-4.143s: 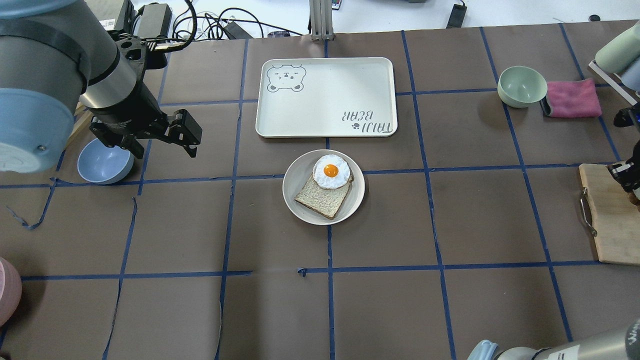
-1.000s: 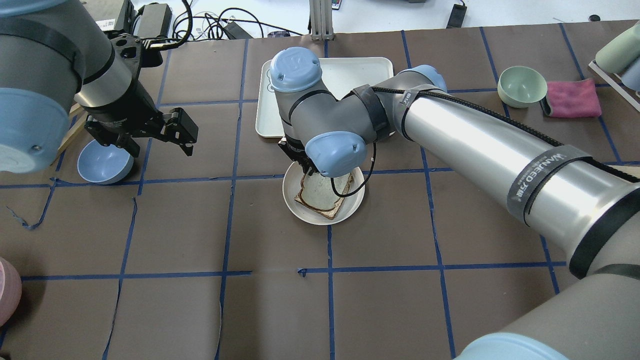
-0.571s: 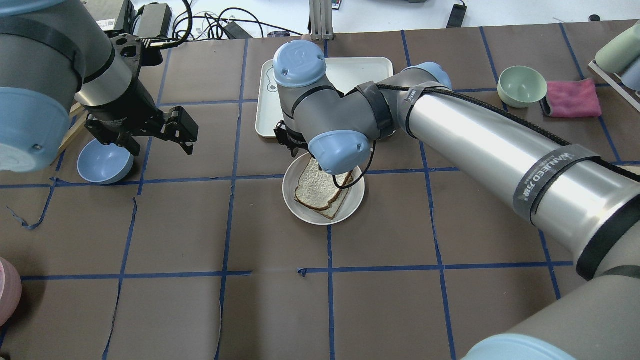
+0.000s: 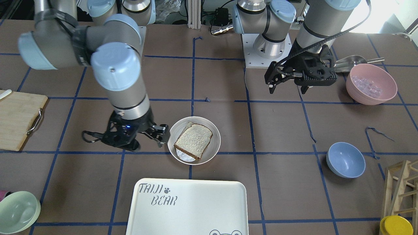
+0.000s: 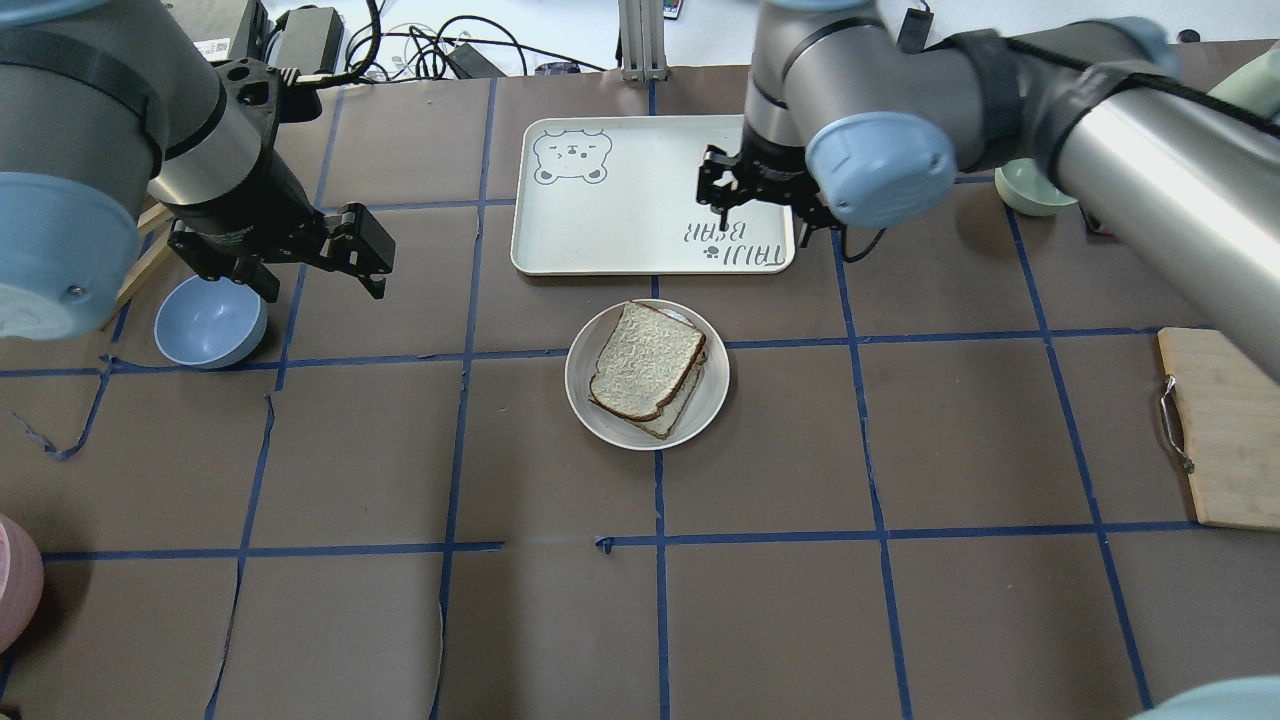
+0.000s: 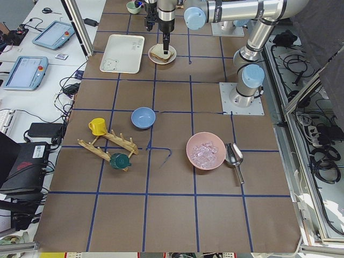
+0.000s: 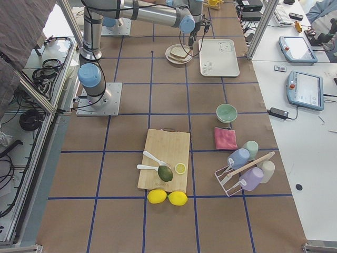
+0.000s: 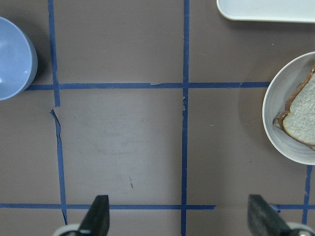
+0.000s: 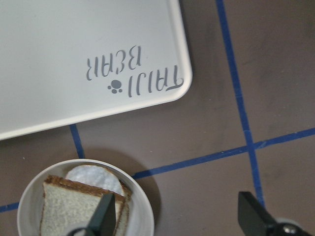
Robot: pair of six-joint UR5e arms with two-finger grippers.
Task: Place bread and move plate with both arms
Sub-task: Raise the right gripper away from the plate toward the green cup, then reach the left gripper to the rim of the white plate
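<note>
Bread [image 5: 645, 358] lies flat on the plate [image 5: 585, 385], stacked on a second slice [image 5: 672, 415] and offset a bit from it, with a fried egg's white [image 4: 184, 156] peeking out between them on the tray-facing side. The plate sits on the brown table [image 5: 400, 620] just beside the white TAIJI BEAR tray [image 5: 640, 200], not touching it. The right arm [image 5: 1150, 150] reaches in long across the table, wrist bent down. The right gripper [image 5: 760, 205] points straight down and hovers above bare table near the lettered corner of the tray, off the plate, fingers [image 9: 106, 214] spread wide with nothing between them. Its wrist camera looks down on the tray corner and the plate's edge. The left arm [image 5: 150, 150] is on its own side, gripper also aimed straight down. The left gripper [image 4: 286, 88] hangs above bare table near the blue bowl [image 5: 205, 322], well apart from the plate, fingers wide apart and empty. In the left wrist view the plate shows only at the right edge. No contact between either gripper and the plate or bread.
</note>
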